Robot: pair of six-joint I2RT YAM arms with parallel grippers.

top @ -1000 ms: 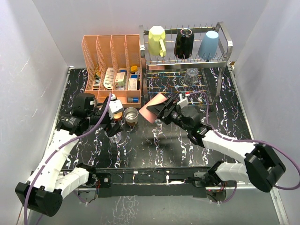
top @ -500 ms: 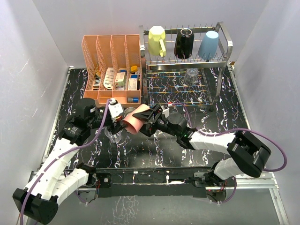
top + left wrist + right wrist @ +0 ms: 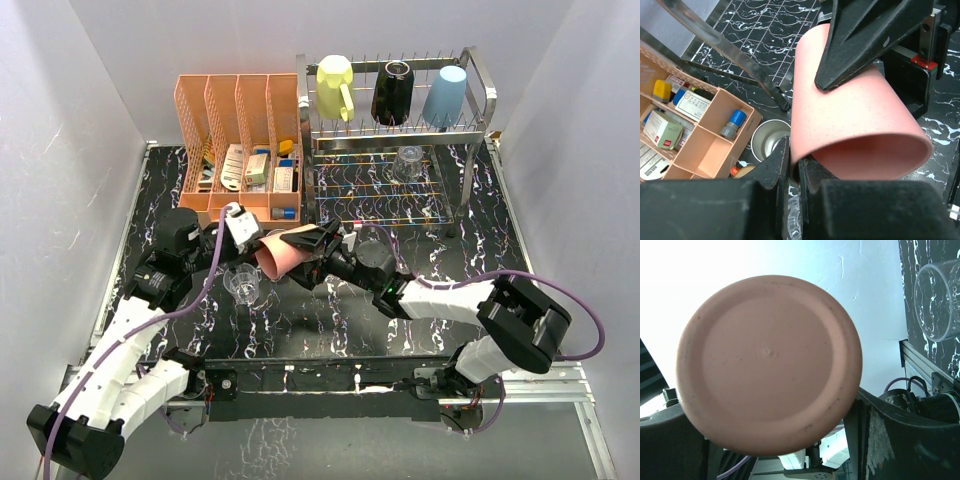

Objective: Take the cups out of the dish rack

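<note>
Left fingers clamp 1 pink tumbler (image 3: 850,115) (sideways) at rim — right fingers opening.

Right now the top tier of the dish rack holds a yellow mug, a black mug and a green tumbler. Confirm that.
Not quite. The third cup on the top tier of the dish rack is a light blue tumbler, not a green one, as the top external view shows. The yellow mug and the black mug are there as you say.
</note>
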